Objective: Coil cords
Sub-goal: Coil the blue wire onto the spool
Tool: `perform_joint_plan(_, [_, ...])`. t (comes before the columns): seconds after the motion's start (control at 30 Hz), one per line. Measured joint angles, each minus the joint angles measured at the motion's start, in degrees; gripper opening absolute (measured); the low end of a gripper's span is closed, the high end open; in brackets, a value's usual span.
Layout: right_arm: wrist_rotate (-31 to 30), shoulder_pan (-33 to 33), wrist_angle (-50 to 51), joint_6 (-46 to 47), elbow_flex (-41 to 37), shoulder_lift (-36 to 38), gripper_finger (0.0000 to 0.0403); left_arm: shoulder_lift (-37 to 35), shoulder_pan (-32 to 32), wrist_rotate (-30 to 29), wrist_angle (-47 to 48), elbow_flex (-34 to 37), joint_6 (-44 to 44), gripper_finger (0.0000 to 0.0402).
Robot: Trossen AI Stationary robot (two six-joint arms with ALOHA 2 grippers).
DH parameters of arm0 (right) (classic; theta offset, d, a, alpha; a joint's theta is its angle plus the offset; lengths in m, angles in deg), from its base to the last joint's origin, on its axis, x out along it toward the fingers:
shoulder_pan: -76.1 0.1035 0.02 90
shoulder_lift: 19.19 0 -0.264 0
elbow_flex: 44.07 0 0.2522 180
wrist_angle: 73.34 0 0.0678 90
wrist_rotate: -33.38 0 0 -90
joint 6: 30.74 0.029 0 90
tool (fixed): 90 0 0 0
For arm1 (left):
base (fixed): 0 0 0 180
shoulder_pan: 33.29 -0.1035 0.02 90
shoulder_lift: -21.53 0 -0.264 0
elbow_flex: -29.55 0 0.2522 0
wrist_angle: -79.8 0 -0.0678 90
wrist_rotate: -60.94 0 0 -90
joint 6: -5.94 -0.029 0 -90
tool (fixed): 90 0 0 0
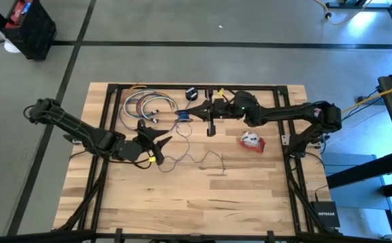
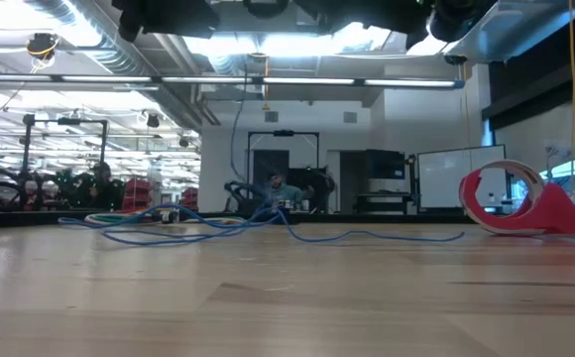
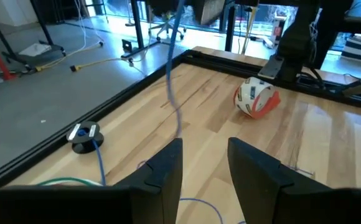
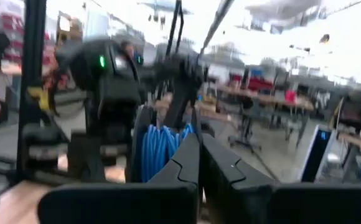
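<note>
A thin bluish cord (image 1: pixel 197 159) lies in slack waves on the wooden table; it also shows in the low view (image 2: pixel 367 235). Its far part is wound into a small blue coil (image 1: pixel 182 116) at the tips of my right gripper (image 1: pixel 191 112), which is shut. A strand rises from the table toward the coil (image 3: pixel 171 74). The black round puck (image 1: pixel 191 92) lies flat near the far edge, also in the left wrist view (image 3: pixel 86 137). My left gripper (image 1: pixel 162 142) is open (image 3: pixel 205 152) over the cord's near waves and touches nothing. A red-and-white bundle (image 1: pixel 252 142) lies to the right. My right gripper is shut at the blue coil (image 4: pixel 162 146), which has several turns and sits against the outer side of one finger (image 4: pixel 183 158). That finger hides the place of contact. The fingers come level from the table's right side. The coil is lifted, and a strand hangs from it to the table.
A loose bundle of multi-coloured wires (image 1: pixel 145 105) lies at the far left of the table. A black bar (image 1: pixel 211 123) is part of my right gripper. The near half of the table (image 1: pixel 203 202) is bare wood. A person sits in the room behind (image 2: pixel 276 188).
</note>
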Motion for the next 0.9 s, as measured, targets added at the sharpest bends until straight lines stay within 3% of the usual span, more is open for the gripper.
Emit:
perform_joint_plan(0.17, [-2.5, 0.1, 2.4, -2.5, 0.0, 0.0, 0.0008, 0.0, 0.0, 0.1, 0.2, 0.0, -1.5, 0.0120])
perform_joint_plan(0.63, [-0.9, 0.1, 2.4, -2.5, 0.0, 0.9, 0.0009, 0.0, 0.2, 0.6, 0.2, 0.0, -0.4, 0.0120])
perform_joint_plan(0.8, [6.4, 0.1, 3.9, -1.9, 0.0, 0.9, 0.0009, 0.0, 0.2, 0.6, 0.2, 0.0, -1.2, 0.0120])
perform_joint_plan(0.9, [6.6, 0.9, 3.1, -1.0, 0.0, 0.9, 0.0009, 0.0, 0.2, 0.6, 0.2, 0.0, 0.2, 0.0120])
